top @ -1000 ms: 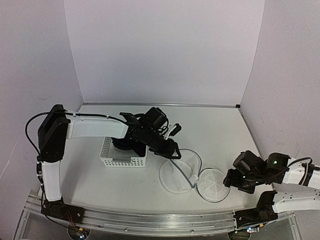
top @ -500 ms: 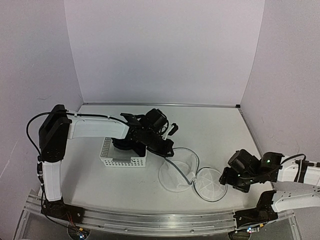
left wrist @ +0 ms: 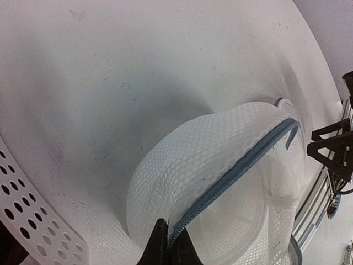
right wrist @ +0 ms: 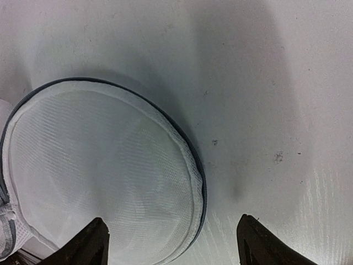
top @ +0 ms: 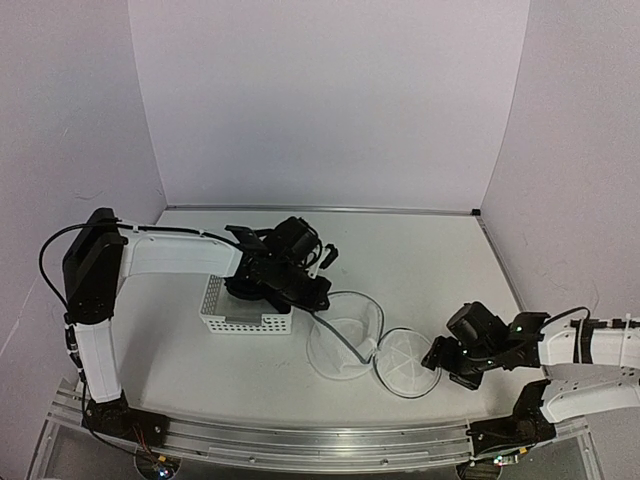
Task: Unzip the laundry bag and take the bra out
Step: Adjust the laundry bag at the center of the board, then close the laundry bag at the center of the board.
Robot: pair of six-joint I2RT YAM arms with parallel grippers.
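Left gripper [left wrist: 167,244]: jaws closed to a narrow pinch, holding the edge of the laundry bag [top: 345,342].
Grip point: the near end of the grey zipper [left wrist: 237,167], where the tape meets the mesh wall.
Zipper: runs from the pinch diagonally down and to the right across the bag, as far as its far rim.
Laundry bag: white see-through mesh with thin dark rims. It sits on the table [top: 440,265] between the two grippers, just right of the basket [top: 245,320]. The wall on the pinched side is raised off the surface.
Round panel [top: 405,362]: dark-rimmed mesh disc lying flat on the table. It touches the bag body on that body's right side.
Right gripper [right wrist: 174,243]: jaws wide apart, holding nothing. It is low over the outer edge of the round panel.
Right fingertips [right wrist: 94,243]: one is above the mesh and the other above bare table, with the dark rim passing between them.
Basket: white perforated plastic, rectangular. The left arm reaches across above it and hides its contents.
Table: white, lightly scuffed.
Surround: pale walls on three sides, with a metal rail [top: 300,442] along the near edge.
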